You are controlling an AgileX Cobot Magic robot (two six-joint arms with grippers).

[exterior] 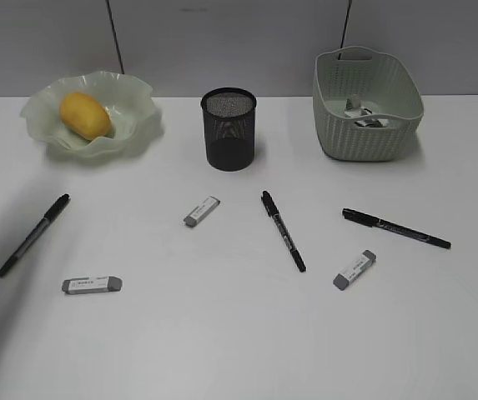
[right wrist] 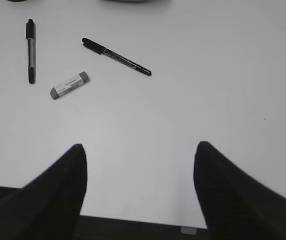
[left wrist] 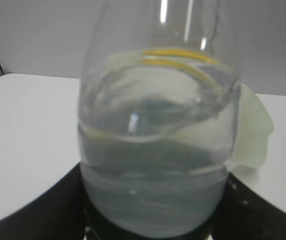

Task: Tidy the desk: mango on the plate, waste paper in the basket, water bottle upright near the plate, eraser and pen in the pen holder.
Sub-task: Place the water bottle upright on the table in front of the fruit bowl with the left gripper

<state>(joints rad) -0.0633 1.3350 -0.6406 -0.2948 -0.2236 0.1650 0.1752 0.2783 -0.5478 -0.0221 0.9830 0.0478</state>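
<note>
The mango [exterior: 85, 115] lies on the plate [exterior: 130, 100] at the back left. Waste paper [exterior: 364, 112] sits inside the basket [exterior: 405, 83] at the back right, and the pen holder [exterior: 228, 129] stands between them. Three pens [exterior: 32, 236] [exterior: 283, 231] [exterior: 396, 227] and three erasers [exterior: 93, 285] [exterior: 202, 211] [exterior: 354, 269] lie loose on the desk [exterior: 239, 350]. The water bottle [left wrist: 152, 150] fills the left wrist view, my left gripper [left wrist: 152, 215] shut on it, with the plate [left wrist: 255, 125] just behind. My right gripper [right wrist: 140, 155] hangs open over bare desk.
In the right wrist view a pen [right wrist: 116, 56], another pen [right wrist: 30, 50] and an eraser [right wrist: 69, 85] lie well ahead of the fingers. The desk's near edge runs just under that gripper. Neither arm shows in the exterior view.
</note>
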